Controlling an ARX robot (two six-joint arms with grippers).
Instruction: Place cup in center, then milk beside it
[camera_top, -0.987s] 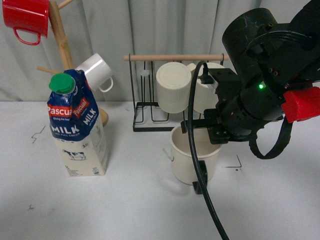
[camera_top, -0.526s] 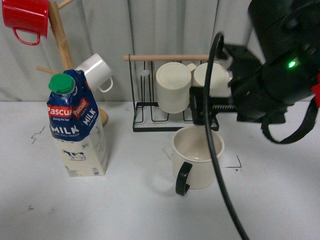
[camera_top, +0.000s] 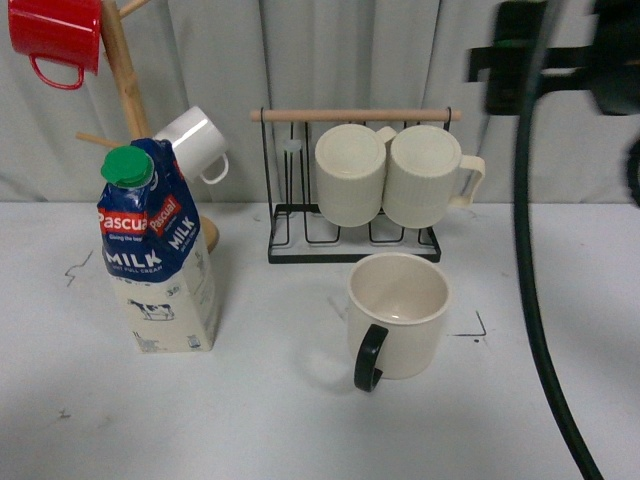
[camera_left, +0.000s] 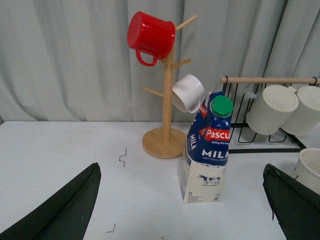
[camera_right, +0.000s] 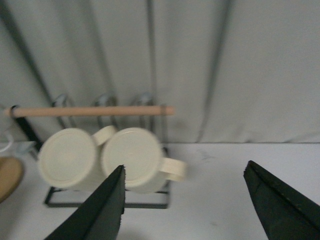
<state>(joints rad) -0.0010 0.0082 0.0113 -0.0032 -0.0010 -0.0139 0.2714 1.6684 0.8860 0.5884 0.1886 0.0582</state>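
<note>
The cup (camera_top: 400, 310), cream with a black handle (camera_top: 368, 358) turned to the front, stands upright on the center (camera_top: 462, 322), inside the black corner marks. Its rim also shows at the edge of the left wrist view (camera_left: 310, 167). The milk (camera_top: 158, 255) stands upright on the table to the cup's left, apart from it. It also shows in the left wrist view (camera_left: 206, 150). My left gripper (camera_left: 181, 167) is open and empty, facing the milk from some way off. My right gripper (camera_right: 184, 170) is open and empty, raised high and facing the mug rack.
A black wire rack with a wooden bar (camera_top: 350, 116) holds two ribbed cream mugs (camera_top: 350, 175) behind the cup. A wooden mug tree (camera_top: 120, 70) at the back left carries a red mug (camera_top: 55, 30) and a small white mug (camera_top: 195, 140). My right arm's cable (camera_top: 535, 300) hangs down on the right.
My right arm has let go of the cup and risen up and to the right. The cup now stands free on the table with its handle turned to the front.
</note>
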